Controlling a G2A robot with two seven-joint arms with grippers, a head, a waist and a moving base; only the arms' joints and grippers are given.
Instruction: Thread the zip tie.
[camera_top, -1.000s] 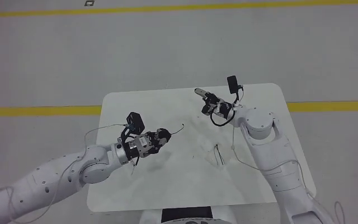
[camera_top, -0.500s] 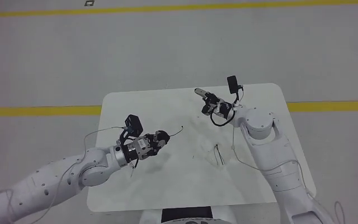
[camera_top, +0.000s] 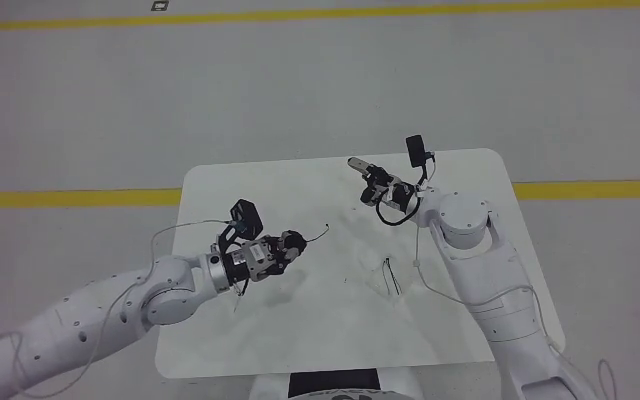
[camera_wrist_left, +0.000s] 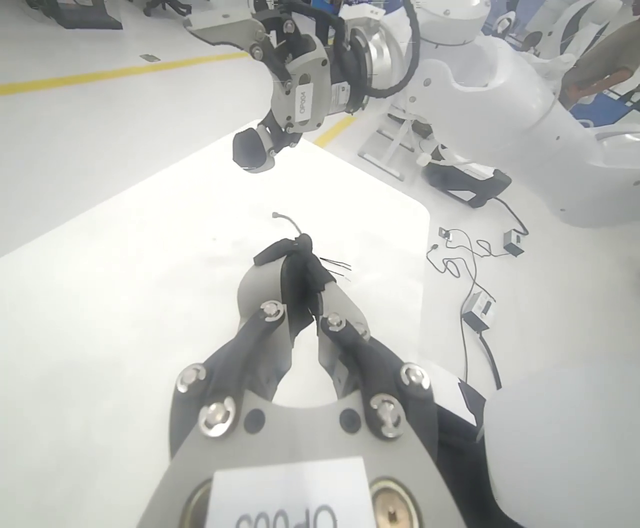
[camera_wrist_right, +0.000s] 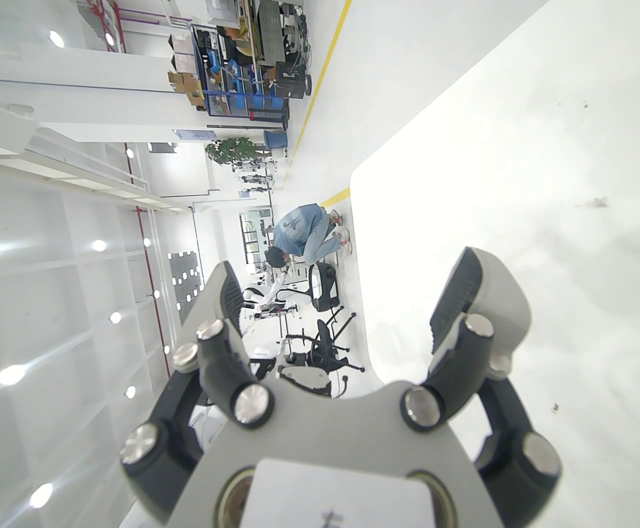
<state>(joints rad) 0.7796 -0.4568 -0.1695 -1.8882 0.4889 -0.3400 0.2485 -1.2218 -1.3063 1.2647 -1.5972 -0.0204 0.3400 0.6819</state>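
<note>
My left gripper (camera_top: 291, 241) (camera_wrist_left: 300, 250) is shut on a thin zip tie (camera_top: 317, 235) (camera_wrist_left: 287, 221), held above the left-middle of the white table (camera_top: 300, 190). The tie's short curved end sticks out past the fingertips toward the table's centre. My right gripper (camera_top: 362, 170) (camera_wrist_right: 350, 290) hangs open over the far middle of the table, with nothing between its fingers. It also shows ahead of the left gripper in the left wrist view (camera_wrist_left: 252, 150), apart from the tie.
More thin dark zip ties (camera_top: 391, 274) (camera_wrist_left: 335, 264) lie on the table right of centre. The table's far edge (camera_wrist_right: 360, 210) runs close to my right gripper. Cables and small boxes (camera_wrist_left: 475, 280) lie on the floor beyond the table.
My left gripper with the zip tie has shifted only slightly, dipping and coming back. The right arm has stayed still.
</note>
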